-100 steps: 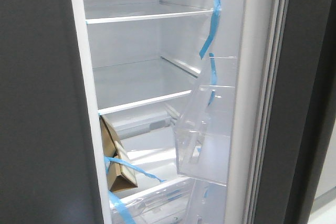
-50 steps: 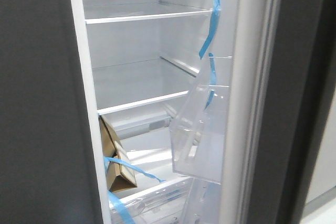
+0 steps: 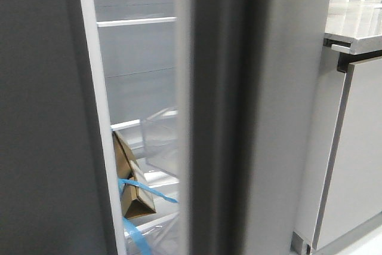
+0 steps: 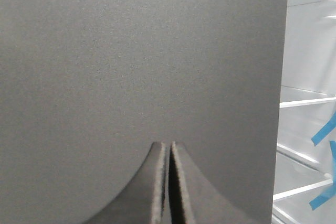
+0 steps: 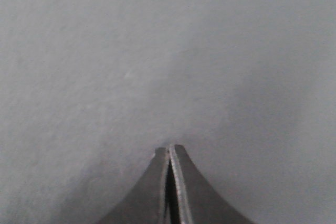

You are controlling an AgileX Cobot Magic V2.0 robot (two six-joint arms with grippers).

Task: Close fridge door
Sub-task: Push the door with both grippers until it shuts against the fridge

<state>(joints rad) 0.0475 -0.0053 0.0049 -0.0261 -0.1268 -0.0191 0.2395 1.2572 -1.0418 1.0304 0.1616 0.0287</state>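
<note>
Swung nearer shut, fridge door [image 3: 239,117] meets the closed right jaws [image 5: 169,150].

Both claws pinched closed — left claw [image 4: 169,153], right claw [image 5: 169,156].

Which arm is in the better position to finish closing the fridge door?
Probably the right. The right gripper, shut, points at a plain grey surface, likely the fridge door. The left gripper, also shut, faces the second dark door.

A strip of pale floor [image 3: 370,244] shows beneath the glossy grey cabinet [image 3: 352,159] standing on it.
</note>
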